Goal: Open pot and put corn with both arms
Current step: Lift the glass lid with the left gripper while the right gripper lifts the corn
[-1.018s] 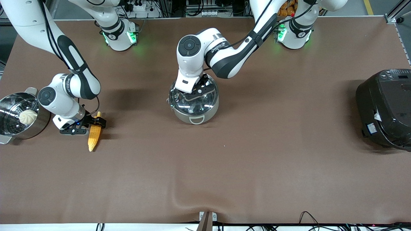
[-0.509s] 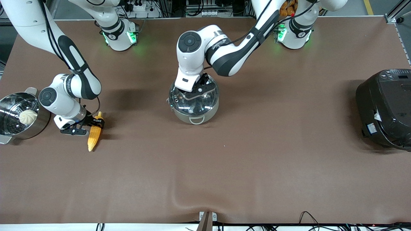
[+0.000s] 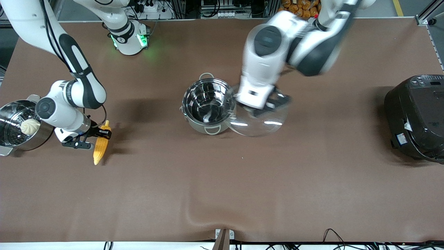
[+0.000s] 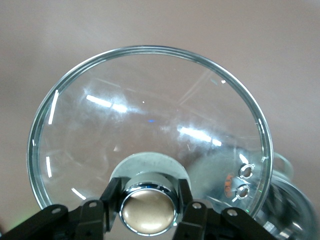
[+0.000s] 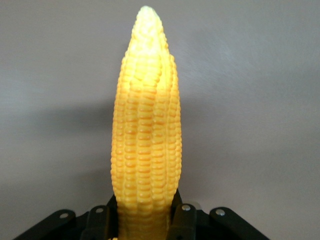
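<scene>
The shiny steel pot [image 3: 207, 104] stands open at mid-table, empty inside. My left gripper [image 3: 264, 106] is shut on the bronze knob [image 4: 148, 210] of the clear glass lid [image 3: 260, 119] and holds the lid tilted in the air beside the pot, toward the left arm's end; the lid's rim overlaps the pot's rim in the front view. The lid fills the left wrist view [image 4: 150, 125]. My right gripper [image 3: 91, 137] is shut on the thick end of the yellow corn [image 3: 100, 146], near the right arm's end of the table. The corn's tip points away in the right wrist view [image 5: 147, 125].
A steel steamer pot [image 3: 14, 137] with a white bun [image 3: 29, 126] stands beside my right gripper at the table's edge. A big black rice cooker [image 3: 416, 116] stands at the left arm's end. The brown table cover has a wrinkle [image 3: 204, 211] near the front edge.
My left gripper has lifted the glass lid off the pot and carried it toward the left arm's end, baring the pot. My right gripper has closed on the corn.
</scene>
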### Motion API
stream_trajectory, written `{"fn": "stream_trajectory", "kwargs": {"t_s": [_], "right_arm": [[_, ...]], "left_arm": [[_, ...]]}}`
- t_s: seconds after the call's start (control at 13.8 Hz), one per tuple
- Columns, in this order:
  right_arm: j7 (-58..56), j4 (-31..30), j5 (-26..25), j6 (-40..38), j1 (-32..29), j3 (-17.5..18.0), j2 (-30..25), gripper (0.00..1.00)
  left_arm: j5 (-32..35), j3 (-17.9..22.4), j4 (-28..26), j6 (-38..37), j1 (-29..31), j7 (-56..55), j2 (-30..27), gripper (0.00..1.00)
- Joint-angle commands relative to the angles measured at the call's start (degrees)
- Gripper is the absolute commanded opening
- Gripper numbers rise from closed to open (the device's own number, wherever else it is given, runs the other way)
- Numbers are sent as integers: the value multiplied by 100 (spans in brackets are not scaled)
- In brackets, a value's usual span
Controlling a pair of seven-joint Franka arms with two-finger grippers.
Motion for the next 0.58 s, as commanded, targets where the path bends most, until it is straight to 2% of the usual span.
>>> {"fn": "stream_trajectory", "kwargs": {"t_s": [0.0, 0.29, 0.51], "right_arm": [[726, 843, 226, -1513, 257, 376, -467, 26], [2500, 2234, 218, -3177, 249, 1536, -529, 26], [3390, 2430, 139, -3207, 257, 2266, -502, 30]], "left_arm": [[74, -118, -945, 88, 1021, 1381, -612, 0], [39, -118, -1753, 674, 2349, 3037, -727, 0], [22, -127, -2780, 1851, 3185, 4136, -858, 0]]}}
